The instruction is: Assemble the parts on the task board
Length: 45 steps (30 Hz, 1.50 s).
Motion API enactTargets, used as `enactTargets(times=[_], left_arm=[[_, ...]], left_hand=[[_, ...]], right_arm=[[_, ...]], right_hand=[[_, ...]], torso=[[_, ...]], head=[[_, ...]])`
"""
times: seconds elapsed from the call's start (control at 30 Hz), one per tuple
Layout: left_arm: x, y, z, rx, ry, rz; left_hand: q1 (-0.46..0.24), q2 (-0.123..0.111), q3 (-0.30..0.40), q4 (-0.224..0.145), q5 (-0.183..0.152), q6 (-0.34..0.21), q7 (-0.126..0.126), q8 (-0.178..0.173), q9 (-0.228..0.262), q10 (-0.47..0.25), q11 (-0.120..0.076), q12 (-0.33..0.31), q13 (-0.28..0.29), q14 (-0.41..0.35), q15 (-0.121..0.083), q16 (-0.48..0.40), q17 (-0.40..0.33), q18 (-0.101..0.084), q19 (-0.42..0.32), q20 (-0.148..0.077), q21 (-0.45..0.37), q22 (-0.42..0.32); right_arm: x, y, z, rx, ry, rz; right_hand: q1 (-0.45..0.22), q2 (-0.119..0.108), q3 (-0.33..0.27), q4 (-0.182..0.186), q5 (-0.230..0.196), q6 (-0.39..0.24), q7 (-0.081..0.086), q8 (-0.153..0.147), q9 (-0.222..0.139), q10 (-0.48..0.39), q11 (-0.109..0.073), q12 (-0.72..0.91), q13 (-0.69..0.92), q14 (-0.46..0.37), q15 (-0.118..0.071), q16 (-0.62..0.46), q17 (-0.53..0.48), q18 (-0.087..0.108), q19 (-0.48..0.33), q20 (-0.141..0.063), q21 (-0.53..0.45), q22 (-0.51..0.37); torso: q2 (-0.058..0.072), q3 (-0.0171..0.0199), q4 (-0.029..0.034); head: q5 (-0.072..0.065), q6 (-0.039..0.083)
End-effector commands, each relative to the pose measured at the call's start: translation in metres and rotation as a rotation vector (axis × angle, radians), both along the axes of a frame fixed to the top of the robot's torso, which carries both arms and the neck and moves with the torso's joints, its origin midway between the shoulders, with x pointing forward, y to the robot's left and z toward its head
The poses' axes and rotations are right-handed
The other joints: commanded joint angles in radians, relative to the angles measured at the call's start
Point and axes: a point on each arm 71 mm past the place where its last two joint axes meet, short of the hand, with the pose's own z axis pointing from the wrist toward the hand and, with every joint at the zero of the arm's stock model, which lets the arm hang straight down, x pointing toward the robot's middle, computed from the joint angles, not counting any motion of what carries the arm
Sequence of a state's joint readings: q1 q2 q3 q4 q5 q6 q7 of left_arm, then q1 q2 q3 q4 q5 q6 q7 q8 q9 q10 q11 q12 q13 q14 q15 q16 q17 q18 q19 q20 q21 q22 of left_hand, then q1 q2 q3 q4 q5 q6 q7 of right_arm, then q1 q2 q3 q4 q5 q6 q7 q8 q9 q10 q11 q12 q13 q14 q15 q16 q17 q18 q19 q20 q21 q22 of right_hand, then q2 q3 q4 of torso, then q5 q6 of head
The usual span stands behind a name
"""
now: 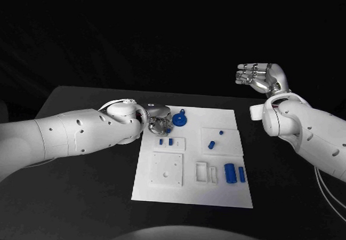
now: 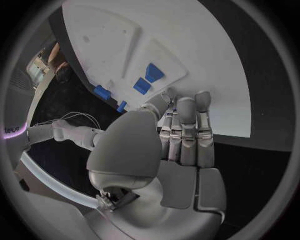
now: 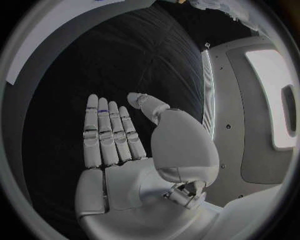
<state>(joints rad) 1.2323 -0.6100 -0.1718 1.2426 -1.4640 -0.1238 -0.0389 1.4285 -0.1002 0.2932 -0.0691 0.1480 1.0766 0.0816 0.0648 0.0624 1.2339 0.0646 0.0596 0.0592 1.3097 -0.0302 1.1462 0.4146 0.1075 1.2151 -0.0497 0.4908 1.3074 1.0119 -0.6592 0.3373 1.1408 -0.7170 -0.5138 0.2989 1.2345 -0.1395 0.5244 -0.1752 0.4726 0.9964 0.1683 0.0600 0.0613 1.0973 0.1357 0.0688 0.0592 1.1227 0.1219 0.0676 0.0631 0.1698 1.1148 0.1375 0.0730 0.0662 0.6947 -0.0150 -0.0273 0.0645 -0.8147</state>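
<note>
1. Left hand [image 1: 159, 125], silver and many-fingered, hangs over the far left corner of the flat white task board [image 1: 192, 198] on the black surface [image 1: 85, 201]. In the left wrist view its fingers [image 2: 186, 135] are curled, side by side, holding nothing, their tips at the board's edge.
2. Round blue part with a small tab [image 1: 180, 119] lies just beside those fingertips; two small blue blocks [image 1: 166, 142] sit near them.
3. Right hand [image 1: 257, 76] is raised well clear of the board, fingers [image 3: 107, 131] flat and together, empty.
4. Step judged: reaching for a first part. Next: spread the left fingers and close on the round part.
</note>
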Motion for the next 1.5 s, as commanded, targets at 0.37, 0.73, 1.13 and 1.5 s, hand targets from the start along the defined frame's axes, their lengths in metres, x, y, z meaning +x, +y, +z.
enactTargets(times=[0.37, 0.73, 1.13, 1.5], left_arm=[[0.0, 0.004, -0.002, 0.005, -0.005, 0.009], [0.004, 0.02, -0.001, 0.009, -0.028, 0.05], [0.011, 0.033, 0.002, 0.005, -0.058, 0.09], [0.03, 0.065, 0.04, -0.491, -0.067, 0.335]], left_hand=[[0.004, -0.018, 0.009, 0.0, -0.003, -0.014, -0.002, -0.004, -0.001, -0.022, 0.004, -0.002, 0.0, -0.002, 0.011, 0.001, -0.004, 0.011, -0.001, 0.011, -0.006, 0.017], [0.032, -0.038, -0.019, -0.004, -0.001, -0.218, -0.017, -0.009, -0.006, -0.078, 0.025, -0.002, -0.001, -0.003, 0.026, -0.003, -0.011, 0.029, 0.0, 0.027, -0.014, 0.017], [0.065, -0.038, -0.021, 0.013, 0.001, -0.243, -0.013, -0.01, -0.007, -0.074, 0.025, -0.002, -0.001, -0.001, 0.025, -0.002, -0.014, 0.033, 0.004, 0.027, -0.014, 0.019], [-0.002, -0.029, 0.048, 0.018, -0.007, 0.018, 0.035, -0.002, 0.002, 0.021, -0.003, -0.001, 0.0, -0.008, 0.003, -0.139, -0.071, 0.01, -0.018, 0.009, -0.054, -0.018]], right_arm=[[0.0, 0.0, -0.006, -0.043, 0.061, 0.062], [-0.004, -0.011, -0.014, -0.147, 0.123, 0.107], [-0.008, -0.012, -0.022, -0.269, 0.16, 0.147], [-0.021, -0.002, -0.032, -0.703, 0.148, 0.217]], right_hand=[[-0.005, 0.01, -0.034, 0.006, 0.006, 0.005, -0.002, 0.002, 0.002, -0.002, 0.006, -0.005, -0.001, -0.008, 0.009, -0.005, -0.001, -0.01, -0.012, 0.001, -0.003, 0.0], [-0.002, 0.023, -0.107, 0.005, 0.013, 0.019, -0.007, 0.002, 0.002, 0.004, 0.002, -0.005, -0.001, 0.038, -0.002, -0.004, 0.0, -0.011, 0.032, -0.015, -0.001, 0.0], [0.021, 0.033, -0.135, -0.019, 0.008, 0.068, -0.024, 0.014, 0.008, 0.06, -0.028, 0.004, 0.0, 0.242, -0.077, 0.05, 0.03, 0.007, 0.22, -0.085, 0.091, 0.033], [0.009, 0.042, -0.125, -0.086, -0.044, 0.162, -0.061, 0.002, 0.01, 0.182, -0.082, -0.01, 0.002, 0.346, -0.172, 0.457, 0.455, -0.034, 0.368, -0.211, 0.435, 0.264]], torso=[[0.0, -0.0007, -0.0007], [-0.001, -0.0005, -0.0003], [0.0, -0.0005, -0.0002], [-0.002, 0.0004, -0.0007]], head=[[-0.002, 0.002], [-0.004, 0.007], [-0.005, 0.009], [-0.048, 0.027]])
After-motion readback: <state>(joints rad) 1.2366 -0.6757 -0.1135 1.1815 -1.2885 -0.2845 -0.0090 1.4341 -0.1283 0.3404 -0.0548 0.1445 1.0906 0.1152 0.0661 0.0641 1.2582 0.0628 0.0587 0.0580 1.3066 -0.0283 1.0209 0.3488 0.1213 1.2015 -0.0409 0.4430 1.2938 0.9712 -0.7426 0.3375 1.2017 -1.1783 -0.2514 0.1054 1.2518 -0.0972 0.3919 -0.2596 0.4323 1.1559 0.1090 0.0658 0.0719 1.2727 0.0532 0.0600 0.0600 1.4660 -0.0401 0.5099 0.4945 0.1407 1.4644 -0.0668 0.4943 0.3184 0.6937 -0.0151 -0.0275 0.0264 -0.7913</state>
